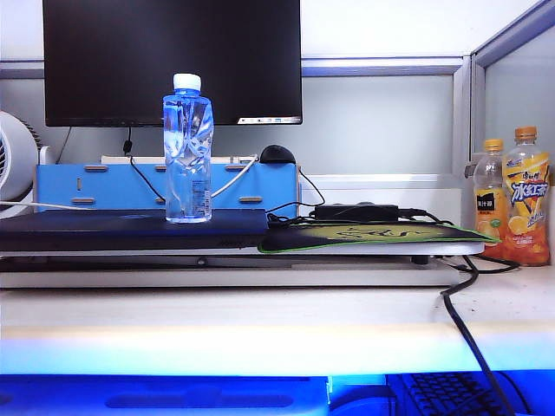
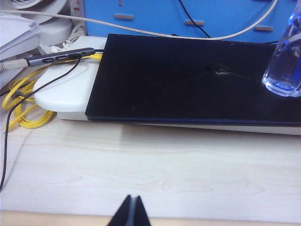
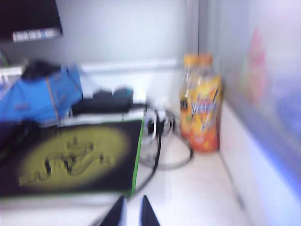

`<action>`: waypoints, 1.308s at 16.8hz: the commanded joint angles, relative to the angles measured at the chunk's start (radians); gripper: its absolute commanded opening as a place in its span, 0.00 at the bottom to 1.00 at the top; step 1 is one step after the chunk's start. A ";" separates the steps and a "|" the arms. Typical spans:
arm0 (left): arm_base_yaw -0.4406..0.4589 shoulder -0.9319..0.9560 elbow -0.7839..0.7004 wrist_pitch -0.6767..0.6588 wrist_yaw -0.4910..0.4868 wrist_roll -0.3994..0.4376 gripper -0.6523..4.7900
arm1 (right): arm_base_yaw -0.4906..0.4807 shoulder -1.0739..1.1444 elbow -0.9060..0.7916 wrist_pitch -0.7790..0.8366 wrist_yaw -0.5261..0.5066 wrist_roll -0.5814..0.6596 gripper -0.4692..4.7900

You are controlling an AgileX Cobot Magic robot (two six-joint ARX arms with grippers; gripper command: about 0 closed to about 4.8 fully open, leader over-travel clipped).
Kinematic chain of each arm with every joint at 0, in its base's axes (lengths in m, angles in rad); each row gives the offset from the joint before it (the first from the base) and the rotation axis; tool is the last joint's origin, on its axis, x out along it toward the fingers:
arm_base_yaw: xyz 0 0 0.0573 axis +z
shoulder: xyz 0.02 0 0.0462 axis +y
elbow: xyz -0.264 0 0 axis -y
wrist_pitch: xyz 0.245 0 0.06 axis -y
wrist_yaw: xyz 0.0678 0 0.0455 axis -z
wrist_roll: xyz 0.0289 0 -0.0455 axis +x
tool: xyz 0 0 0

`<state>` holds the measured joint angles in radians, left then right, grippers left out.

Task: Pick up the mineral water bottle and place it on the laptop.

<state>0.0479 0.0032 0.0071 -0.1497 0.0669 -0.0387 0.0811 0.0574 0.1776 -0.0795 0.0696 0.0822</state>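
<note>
The mineral water bottle (image 1: 187, 149) stands upright on the laptop (image 1: 130, 230), white cap on top, its base planted on the dark lid with nothing gripping it. In the exterior view neither arm shows at all.

Over to the left wrist view: the left gripper (image 2: 131, 212) sits low over the pale wooden surface (image 2: 155, 165), its jaws pressed together into a single dark point, holding nothing. The laptop lies ahead of those jaws, well apart from them, a bare strip of surface between. The foot of the bottle shows at the far corner of the lid (only the clear base, the rest runs out of the picture). A yellow cable (image 2: 23, 106) coils off to one side beside a white stand (image 2: 70, 92) that the laptop partly rests on.

The right wrist view is blurred. The right gripper (image 3: 131, 214) shows two dark tips with just a thin gap between them, near enough closed, and nothing sits between them. Ahead of those jaws lies the green-edged mouse pad (image 3: 75, 157), and further off, to the side, two orange-capped drink bottles (image 3: 201, 108) stand against the partition, with black cables (image 3: 160, 141) looping between pad and bottles.
</note>
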 commanded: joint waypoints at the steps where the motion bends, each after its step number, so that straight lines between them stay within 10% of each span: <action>1: 0.000 -0.002 0.000 0.000 0.001 0.002 0.12 | 0.001 -0.006 -0.040 0.005 -0.001 0.004 0.19; 22: 0.000 -0.002 0.000 0.000 0.001 0.001 0.12 | 0.008 -0.053 -0.170 -0.101 -0.045 -0.085 0.19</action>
<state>0.0479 0.0029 0.0071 -0.1497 0.0669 -0.0387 0.0883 0.0040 0.0086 -0.1734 0.0261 0.0021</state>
